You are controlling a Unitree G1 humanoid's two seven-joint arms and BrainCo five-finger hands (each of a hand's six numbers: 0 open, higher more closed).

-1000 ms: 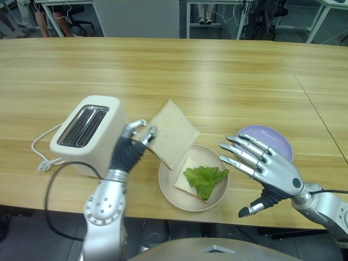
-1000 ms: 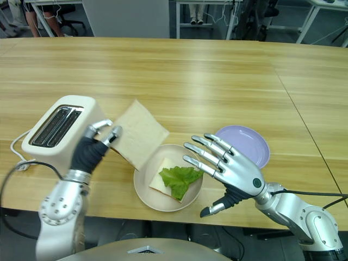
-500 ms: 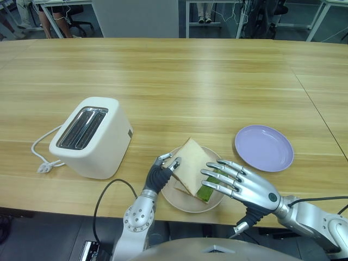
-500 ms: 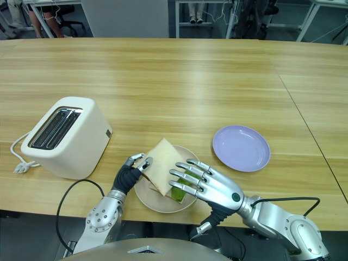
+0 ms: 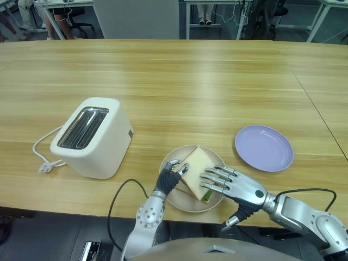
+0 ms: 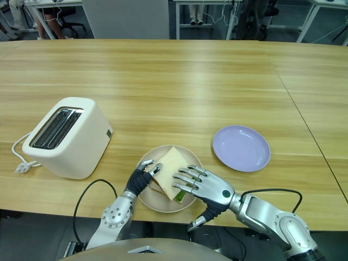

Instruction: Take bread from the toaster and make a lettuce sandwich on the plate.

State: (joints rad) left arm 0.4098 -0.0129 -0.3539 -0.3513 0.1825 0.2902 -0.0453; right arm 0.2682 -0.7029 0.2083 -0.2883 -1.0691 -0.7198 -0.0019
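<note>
I have the top slice (image 5: pixel 197 165) lying over the sandwich on the plate (image 5: pixel 173 157), which sits on the desk (image 5: pixel 190 81) between the toaster (image 5: pixel 92 136) and the purple plate (image 5: pixel 263 148). The slice is tilted, with its far corner a little high. A strip of lettuce (image 6: pixel 178 194) peeks out under its near edge, and what I take for the lower slice lies beneath that.

My left robot hand (image 5: pixel 171 177) has its fingers curled in a pinch on the slice's left edge. My right robot hand (image 5: pixel 225 182) holds nothing: its fingers are stretched out nearly flat, with the tips resting on the right side of the bread above the lettuce.

I judge this bread to be light, soft and easy to dent (toasted or not, I can't tell from here), so a hard pinch would crush the edge or tear a corner. The lettuce is limp and probably slick, so the top slice could slide if pushed sideways. I'd hold the slice only by its crust edge, then press it down gently with flat fingers to seat it squarely.
</note>
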